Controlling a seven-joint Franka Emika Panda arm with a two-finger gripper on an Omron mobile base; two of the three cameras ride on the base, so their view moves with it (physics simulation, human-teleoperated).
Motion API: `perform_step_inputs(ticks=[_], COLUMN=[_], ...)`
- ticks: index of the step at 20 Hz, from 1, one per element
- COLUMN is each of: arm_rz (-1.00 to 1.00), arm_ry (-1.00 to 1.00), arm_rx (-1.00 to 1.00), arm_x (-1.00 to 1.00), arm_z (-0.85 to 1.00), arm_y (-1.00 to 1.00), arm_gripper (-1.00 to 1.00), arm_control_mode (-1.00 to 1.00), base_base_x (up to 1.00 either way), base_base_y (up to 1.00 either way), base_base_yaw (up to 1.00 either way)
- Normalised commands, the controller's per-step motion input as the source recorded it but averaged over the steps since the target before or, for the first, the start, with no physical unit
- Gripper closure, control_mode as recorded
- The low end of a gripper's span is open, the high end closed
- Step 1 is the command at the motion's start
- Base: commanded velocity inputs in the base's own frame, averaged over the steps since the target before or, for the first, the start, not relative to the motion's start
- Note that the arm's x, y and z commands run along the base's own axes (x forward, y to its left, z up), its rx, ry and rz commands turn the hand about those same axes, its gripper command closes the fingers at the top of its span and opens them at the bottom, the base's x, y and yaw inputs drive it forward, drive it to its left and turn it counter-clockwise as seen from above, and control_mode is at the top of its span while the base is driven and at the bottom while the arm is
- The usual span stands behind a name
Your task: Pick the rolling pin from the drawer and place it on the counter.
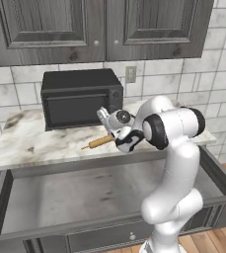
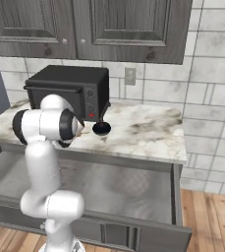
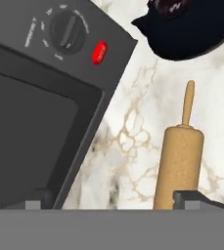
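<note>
The light-brown rolling pin (image 1: pixel 98 142) lies on the white marble counter (image 1: pixel 35 143) in front of the microwave, one thin handle pointing left. In the hand view the rolling pin (image 3: pixel 179 166) rests on the marble beside the right fingertip (image 3: pixel 196 199), its far handle pointing toward the black kettle. My gripper (image 1: pixel 118 140) hovers low over the pin's right end; in the hand view the gripper (image 3: pixel 116 202) is open, fingers wide apart, not clamped on the pin. Below the counter the wide grey drawer (image 1: pixel 85 192) stands pulled out, its floor (image 2: pixel 114 187) bare.
A black microwave (image 1: pixel 80 99) stands at the back of the counter, close to the hand's left in the hand view (image 3: pixel 35 97). A small black kettle (image 2: pixel 102 129) sits just right of it. Dark grey upper cabinets (image 1: pixel 99 24) hang overhead. The open drawer's front (image 1: pixel 129 234) juts toward the base.
</note>
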Motion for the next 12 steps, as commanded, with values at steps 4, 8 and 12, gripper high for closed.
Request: perform_step_inputs(ticks=[4,8,12], arm_rz=[0.03,0.09,0.09], arm_ry=[-0.14,-0.14,-0.06], arm_rx=[0.15,0.06,0.06], arm_x=[-0.53,-0.51,-0.43], arm_z=[1.00,1.00,1.00], arm_y=[-0.26,-0.20,-0.50], arm_gripper=[-1.00,-1.00,-1.00], arm_control_mode=[-1.00,-1.00,-1.00], base_base_x=[0.00,0.00,0.00], base_base_y=[0.00,0.00,0.00], base_base_yaw=[0.00,0.00,0.00])
